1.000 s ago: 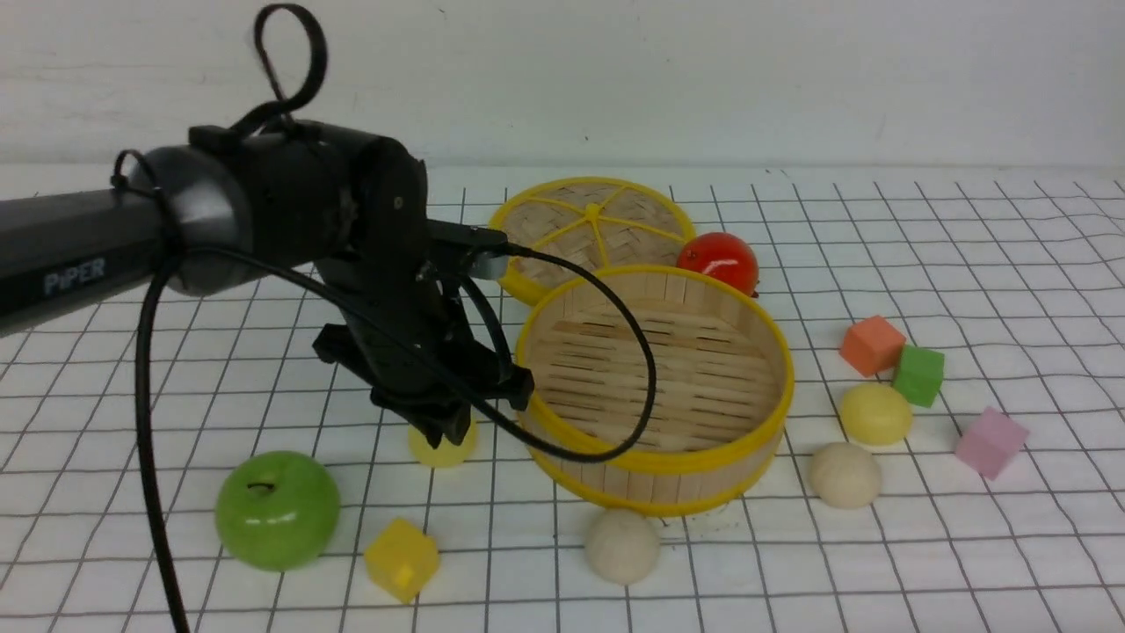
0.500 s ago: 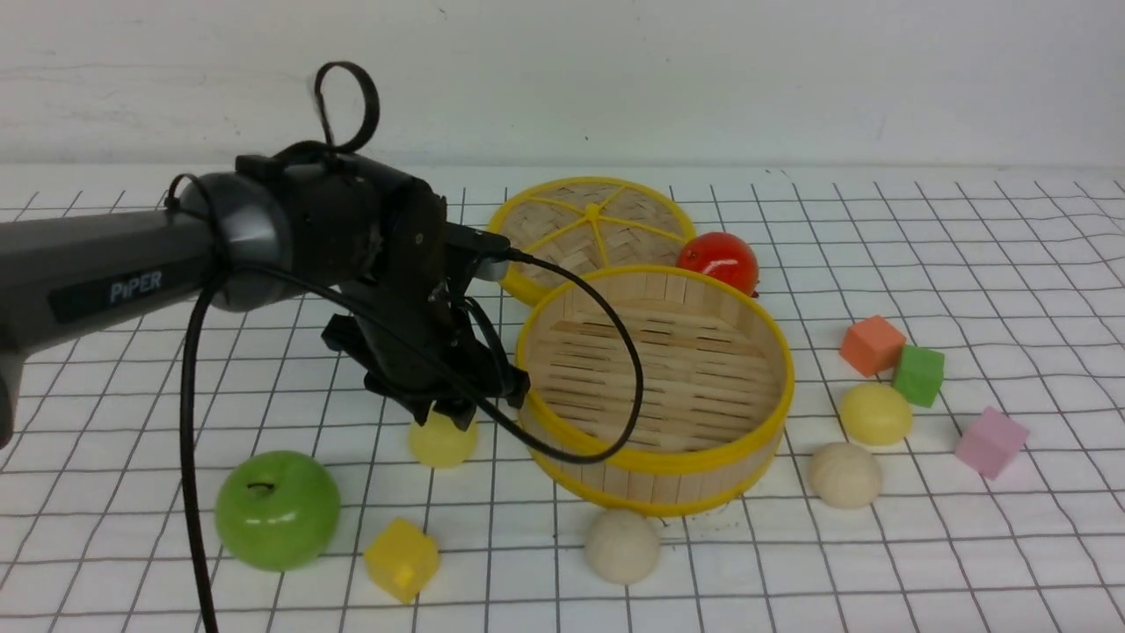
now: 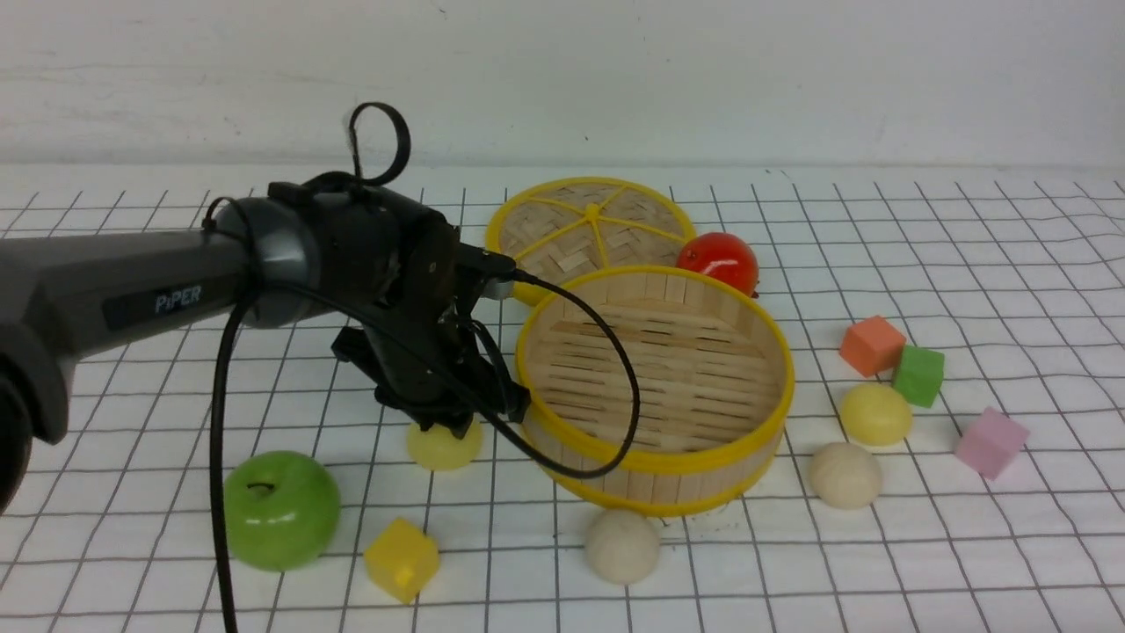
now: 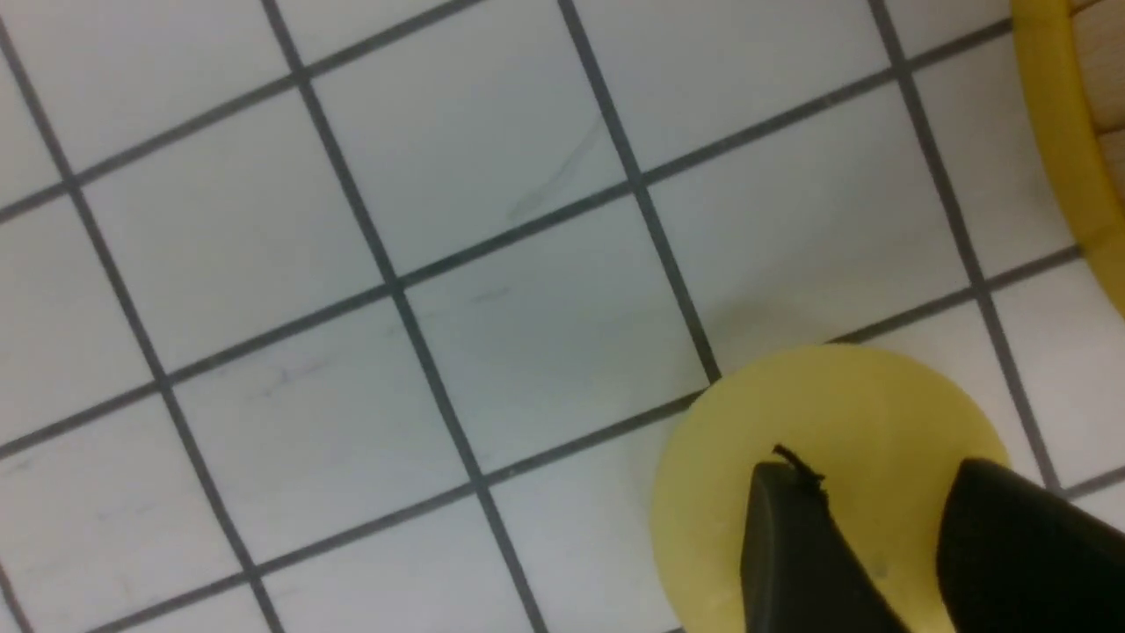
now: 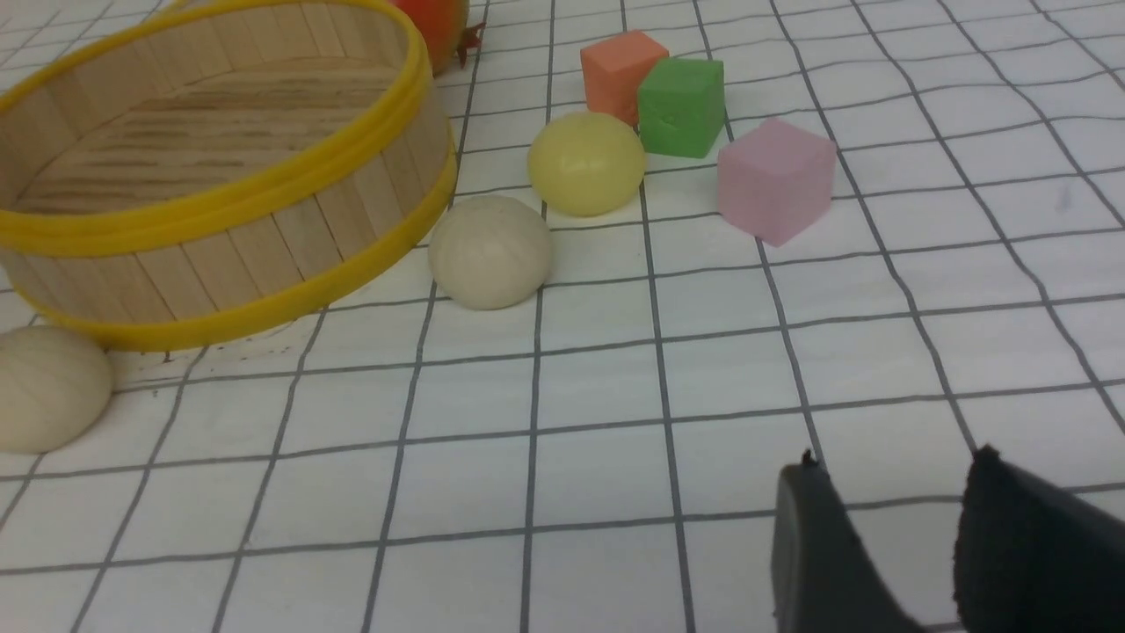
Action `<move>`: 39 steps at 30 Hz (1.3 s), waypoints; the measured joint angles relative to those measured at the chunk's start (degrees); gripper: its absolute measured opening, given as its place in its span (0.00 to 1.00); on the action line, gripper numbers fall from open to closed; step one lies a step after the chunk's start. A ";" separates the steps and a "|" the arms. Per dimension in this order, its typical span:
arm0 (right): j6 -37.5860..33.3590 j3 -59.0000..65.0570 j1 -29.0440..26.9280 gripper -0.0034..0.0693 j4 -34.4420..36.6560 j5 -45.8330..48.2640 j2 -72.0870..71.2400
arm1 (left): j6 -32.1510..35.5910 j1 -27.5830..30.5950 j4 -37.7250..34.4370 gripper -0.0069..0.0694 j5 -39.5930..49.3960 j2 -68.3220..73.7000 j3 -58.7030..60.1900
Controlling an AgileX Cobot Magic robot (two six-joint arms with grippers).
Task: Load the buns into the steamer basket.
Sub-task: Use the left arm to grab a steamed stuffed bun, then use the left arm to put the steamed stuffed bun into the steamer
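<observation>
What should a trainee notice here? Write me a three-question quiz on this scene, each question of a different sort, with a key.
1. How many buns lie outside the steamer basket?
2. True or false: the steamer basket already holds a bun.
3. Which thing is right under the left gripper? A. green apple B. pale yellow bun C. yellow cube

Key: 1. four; 2. false; 3. B
</observation>
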 joint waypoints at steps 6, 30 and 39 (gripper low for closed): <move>0.00 0.00 0.00 0.38 0.00 0.00 0.00 | -0.83 0.00 0.00 0.19 -0.13 0.02 -0.10; 0.00 0.00 0.00 0.38 0.00 0.00 0.00 | 6.01 -5.95 -7.89 0.07 -6.38 -4.23 -11.60; 0.00 0.00 0.00 0.38 0.00 0.00 0.00 | 5.40 -4.90 -5.74 0.26 -4.55 11.22 -22.54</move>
